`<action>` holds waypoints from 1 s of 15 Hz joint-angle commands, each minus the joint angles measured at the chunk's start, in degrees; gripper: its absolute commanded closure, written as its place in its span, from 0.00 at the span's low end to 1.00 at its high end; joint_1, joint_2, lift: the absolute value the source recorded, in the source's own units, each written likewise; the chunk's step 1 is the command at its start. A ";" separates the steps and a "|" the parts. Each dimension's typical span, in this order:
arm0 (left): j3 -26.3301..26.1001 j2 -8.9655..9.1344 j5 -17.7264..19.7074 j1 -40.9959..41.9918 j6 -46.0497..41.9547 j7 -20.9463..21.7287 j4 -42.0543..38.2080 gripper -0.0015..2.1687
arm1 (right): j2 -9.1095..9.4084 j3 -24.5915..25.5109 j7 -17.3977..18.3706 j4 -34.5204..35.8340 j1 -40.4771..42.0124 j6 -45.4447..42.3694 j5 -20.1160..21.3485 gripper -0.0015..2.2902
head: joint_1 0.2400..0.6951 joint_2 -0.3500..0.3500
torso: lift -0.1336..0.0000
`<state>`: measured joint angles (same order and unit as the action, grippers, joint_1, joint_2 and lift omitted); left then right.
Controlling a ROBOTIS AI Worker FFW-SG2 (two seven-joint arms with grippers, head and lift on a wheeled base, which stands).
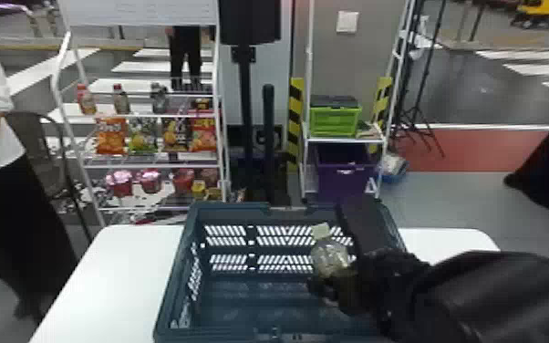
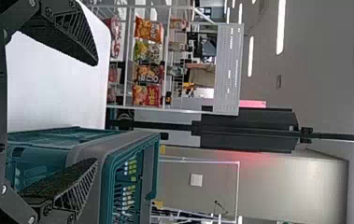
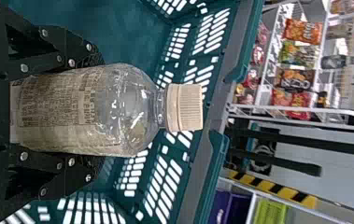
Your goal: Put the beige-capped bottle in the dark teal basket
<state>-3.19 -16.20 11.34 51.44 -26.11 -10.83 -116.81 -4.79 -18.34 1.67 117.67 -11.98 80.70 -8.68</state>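
In the head view my right gripper (image 1: 333, 287) is inside the upper right part of the dark teal basket (image 1: 230, 210), holding the beige-capped bottle (image 1: 330, 259) with its cap up and tilted slightly left. The right wrist view has my right gripper (image 3: 88, 112) shut on the labelled body of the clear bottle (image 3: 128, 109), its beige cap beyond the fingers and the basket's slotted walls around it. My left gripper (image 2: 95, 112) stands open in the left wrist view, nothing between its fingers, one finger in front of the basket (image 2: 111, 172).
The basket stands on a white table (image 1: 118, 269). Behind it on the left is a rack with snack bags (image 1: 143, 136) and bottles; behind right, a shelf carries a green crate (image 1: 334, 122) and a purple bin (image 1: 342, 171).
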 commanded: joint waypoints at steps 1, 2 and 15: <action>0.21 0.12 0.09 0.32 -0.64 0.02 0.17 0.07 | 2.06 -0.56 0.00 -6.57 -3.49 1.53 -1.78 0.97 | 0.57 0.50 | 1.00; 0.29 0.12 0.09 0.41 -0.82 -0.07 0.17 0.07 | 2.68 -0.56 0.00 -8.77 -4.37 1.70 -2.75 0.97 | 0.57 0.50 | 1.00; 0.29 0.38 0.26 1.03 -2.93 0.02 0.53 0.07 | 4.84 -0.56 0.09 -23.54 -10.61 3.81 -5.56 0.76 | 0.57 0.50 | 1.00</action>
<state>-2.90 -15.82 11.60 52.45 -28.99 -10.81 -116.28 0.00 -18.89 1.72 94.47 -22.50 84.88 -14.14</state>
